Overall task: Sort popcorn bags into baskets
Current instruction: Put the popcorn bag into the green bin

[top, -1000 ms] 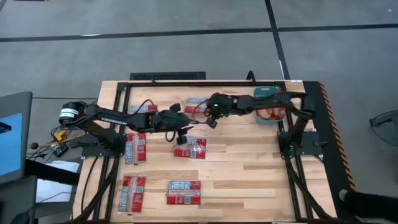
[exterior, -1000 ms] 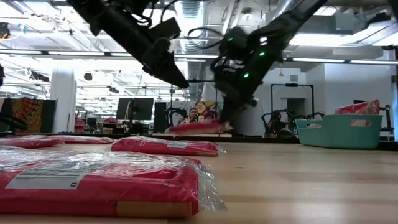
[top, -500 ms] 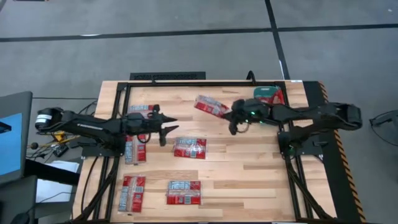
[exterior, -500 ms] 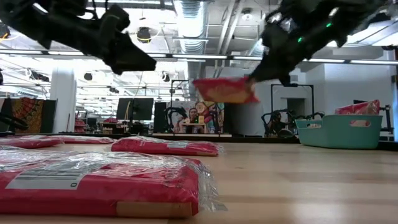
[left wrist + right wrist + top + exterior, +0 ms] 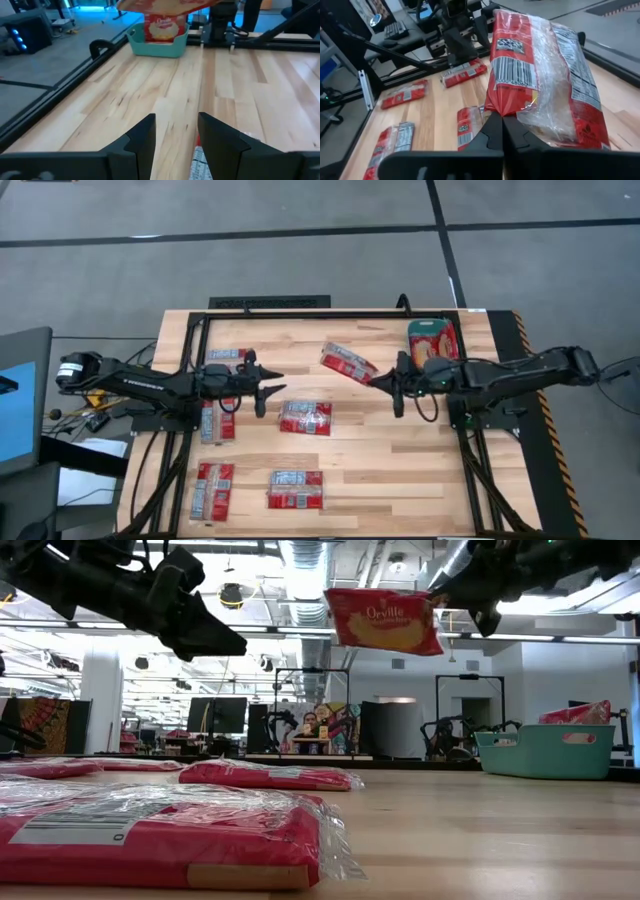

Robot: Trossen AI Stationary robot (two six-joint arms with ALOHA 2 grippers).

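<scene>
With right pincer [image 5: 398, 383] clenched on only the edge of a bag [image 5: 348, 363] high over mid-worktop [image 5: 400, 460], well short of the bin [image 5: 545, 752], it could slip mid-swing; left pincer [image 5: 262, 377] idles part-open, empty.

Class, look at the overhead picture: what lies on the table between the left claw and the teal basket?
Between the left claw and the teal basket, the high view shows a popcorn bag held in the air by the shut right claw. Beneath it is bare wood.
</scene>
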